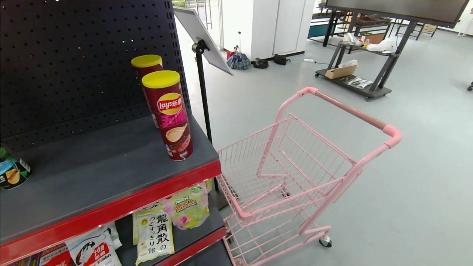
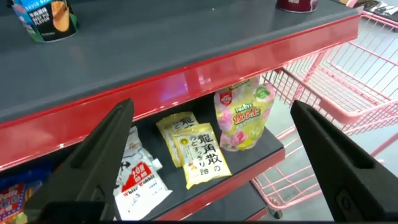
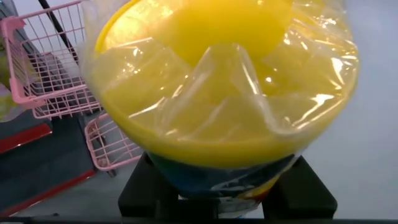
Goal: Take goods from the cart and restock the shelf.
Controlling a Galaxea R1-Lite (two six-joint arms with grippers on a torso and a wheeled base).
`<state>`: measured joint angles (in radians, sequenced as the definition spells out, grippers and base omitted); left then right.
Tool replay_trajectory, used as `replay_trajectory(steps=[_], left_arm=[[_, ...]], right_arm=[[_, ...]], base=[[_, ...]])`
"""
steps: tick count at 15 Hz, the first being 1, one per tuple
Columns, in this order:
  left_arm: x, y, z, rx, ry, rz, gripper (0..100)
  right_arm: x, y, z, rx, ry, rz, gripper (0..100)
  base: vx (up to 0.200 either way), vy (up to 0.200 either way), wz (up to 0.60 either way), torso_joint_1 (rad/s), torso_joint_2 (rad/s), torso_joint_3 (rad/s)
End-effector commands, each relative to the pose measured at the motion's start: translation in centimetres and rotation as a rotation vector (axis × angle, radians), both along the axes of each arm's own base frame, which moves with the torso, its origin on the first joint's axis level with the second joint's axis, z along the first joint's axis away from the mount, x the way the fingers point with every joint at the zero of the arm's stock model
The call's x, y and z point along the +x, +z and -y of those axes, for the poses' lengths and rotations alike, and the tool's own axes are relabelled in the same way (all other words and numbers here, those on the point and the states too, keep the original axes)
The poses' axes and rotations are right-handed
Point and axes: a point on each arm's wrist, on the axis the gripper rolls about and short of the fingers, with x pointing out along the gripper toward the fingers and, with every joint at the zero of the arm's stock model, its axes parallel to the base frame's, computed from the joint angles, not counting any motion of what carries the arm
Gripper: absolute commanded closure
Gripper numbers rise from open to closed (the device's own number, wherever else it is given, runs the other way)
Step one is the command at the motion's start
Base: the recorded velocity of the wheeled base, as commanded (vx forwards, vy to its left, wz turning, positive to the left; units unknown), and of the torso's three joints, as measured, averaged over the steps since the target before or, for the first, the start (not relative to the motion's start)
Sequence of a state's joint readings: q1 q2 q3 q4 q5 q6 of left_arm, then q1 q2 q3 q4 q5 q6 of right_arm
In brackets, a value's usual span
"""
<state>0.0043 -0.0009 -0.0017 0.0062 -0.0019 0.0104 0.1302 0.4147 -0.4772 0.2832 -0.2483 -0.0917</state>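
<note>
The right gripper (image 3: 227, 194) is pinching a yellow-lidded can (image 3: 224, 81) low on its body, out beside the shelf (image 1: 92, 166), likely so it can be stood upright there, while the left gripper (image 2: 211, 107) is hanging spread wide, free, before the shelf's lower tier.

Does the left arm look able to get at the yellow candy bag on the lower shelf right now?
Probably yes. The left gripper has its fingers open, facing the yellow candy bag on the lower shelf, with nothing between. The red shelf edge above leaves the opening free.
</note>
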Motion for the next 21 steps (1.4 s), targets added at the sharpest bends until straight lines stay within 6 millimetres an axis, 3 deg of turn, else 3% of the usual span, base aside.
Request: replay_trajectory(steps=[1,10,13,21], left_arm=[[0.0,0.0,0.0,0.0,0.001,-0.001,0],[0.0,0.0,0.0,0.0,-0.001,-0.001,0],[0.0,0.0,0.0,0.005,-0.001,-0.001,0],[0.0,0.0,0.0,0.003,-0.001,-0.001,0]], right_arm=[[0.2,-0.2,0.0,-0.003,-0.004,-0.015,100],[0.3,-1.0,0.0,-0.007,0.009,-0.028,100],[-0.6,-1.4,0.0,0.009,0.069,0.018,100],[-1.3,-1.4,-0.3,0.069,0.263,0.07,100]], base=[[0.0,0.0,0.6,0.022,-0.06,-0.036],[0.0,0.0,0.6,0.008,0.0,-0.004],[0.0,0.0,0.0,0.0,0.0,0.0],[0.0,0.2,0.0,0.0,0.0,0.002]])
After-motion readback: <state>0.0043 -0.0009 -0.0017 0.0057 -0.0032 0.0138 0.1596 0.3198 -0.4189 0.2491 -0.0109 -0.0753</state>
